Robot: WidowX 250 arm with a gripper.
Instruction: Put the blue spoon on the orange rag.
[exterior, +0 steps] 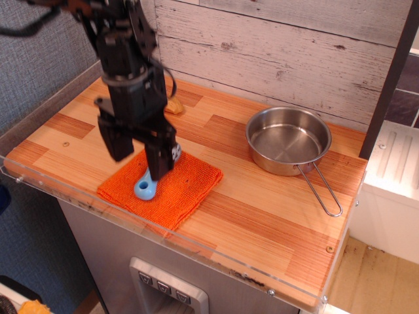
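Note:
The blue spoon lies on the orange rag near the table's front left. Its light-blue holed handle end shows; its grey bowl is hidden behind a finger. My gripper hangs just above the spoon and rag with its two black fingers spread apart. It is open and holds nothing. The spoon's handle sits between and below the fingers.
A steel pan with a wire handle stands at the right. A yellow-tan food piece lies behind the arm near the wooden back wall. A clear plastic lip runs along the table's front edge.

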